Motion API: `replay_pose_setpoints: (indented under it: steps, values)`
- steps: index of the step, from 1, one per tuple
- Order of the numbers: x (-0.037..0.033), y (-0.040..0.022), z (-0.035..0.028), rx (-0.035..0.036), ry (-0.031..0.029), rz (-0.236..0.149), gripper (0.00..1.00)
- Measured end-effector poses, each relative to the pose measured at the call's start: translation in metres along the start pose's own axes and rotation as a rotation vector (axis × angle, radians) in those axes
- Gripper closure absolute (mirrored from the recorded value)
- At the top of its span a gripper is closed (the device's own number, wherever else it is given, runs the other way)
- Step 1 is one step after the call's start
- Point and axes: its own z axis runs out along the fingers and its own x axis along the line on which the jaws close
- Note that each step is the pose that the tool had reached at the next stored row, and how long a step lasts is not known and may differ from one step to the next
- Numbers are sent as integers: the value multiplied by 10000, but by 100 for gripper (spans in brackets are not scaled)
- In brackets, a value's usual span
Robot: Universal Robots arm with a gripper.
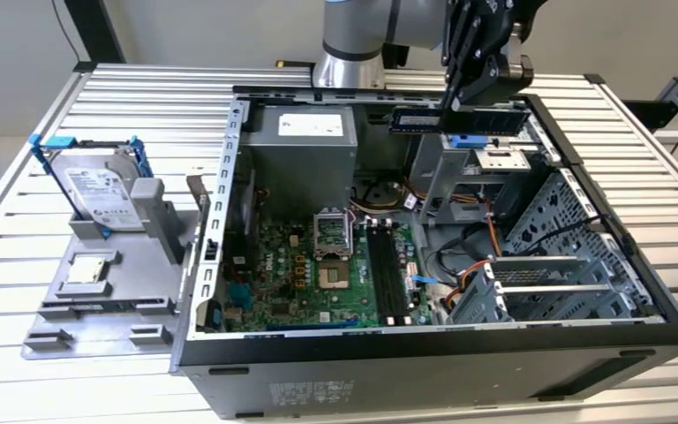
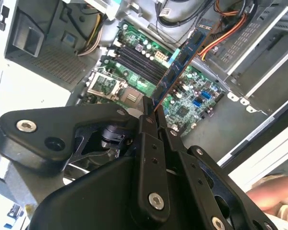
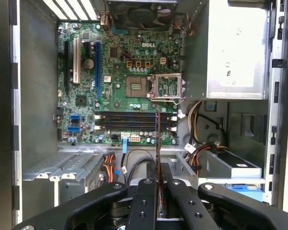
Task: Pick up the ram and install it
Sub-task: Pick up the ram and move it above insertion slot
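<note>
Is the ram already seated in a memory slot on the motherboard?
No, the end effector holds the ram in the air, well apart from the black memory slots.

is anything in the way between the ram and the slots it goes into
Nothing visible does. The claw holds the ram above the open case, and the slots below are empty, with no cable across them; the cables lie off to one side.
</note>
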Motion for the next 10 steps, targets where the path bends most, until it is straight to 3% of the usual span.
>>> replay_pose_setpoints:
  steps: [5,10]
  values:
    - [-84,-1,5,1,-4,3,100]
    - [-88,0,6,30,-10,-62,100]
